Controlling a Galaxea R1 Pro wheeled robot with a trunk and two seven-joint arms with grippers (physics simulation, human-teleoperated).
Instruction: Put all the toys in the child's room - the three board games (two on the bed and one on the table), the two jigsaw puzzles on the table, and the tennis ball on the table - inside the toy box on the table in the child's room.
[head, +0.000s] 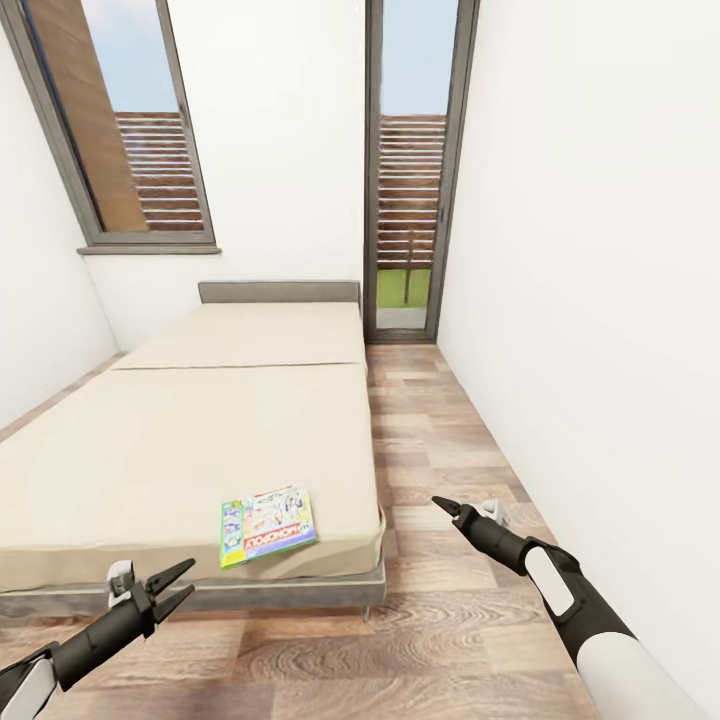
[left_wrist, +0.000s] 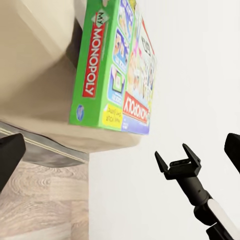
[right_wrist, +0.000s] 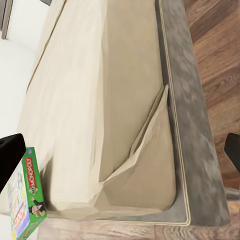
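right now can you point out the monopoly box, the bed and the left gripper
monopoly box (head: 268, 526), head view, middle of its printed lid
bed (head: 190, 450), head view, bare cream mattress top
left gripper (head: 180, 588), head view, midway between its open fingertips

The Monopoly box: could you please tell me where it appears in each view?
Head view: Monopoly box lies flat on the bed's near corner, lower centre.
Left wrist view: upper centre, green side facing the camera.
Right wrist view: bottom-left corner, partly cut off.
Shared landmark: the bed's grey frame corner.

Green-edged board game (head: 267, 526), cream bed (head: 180, 440).
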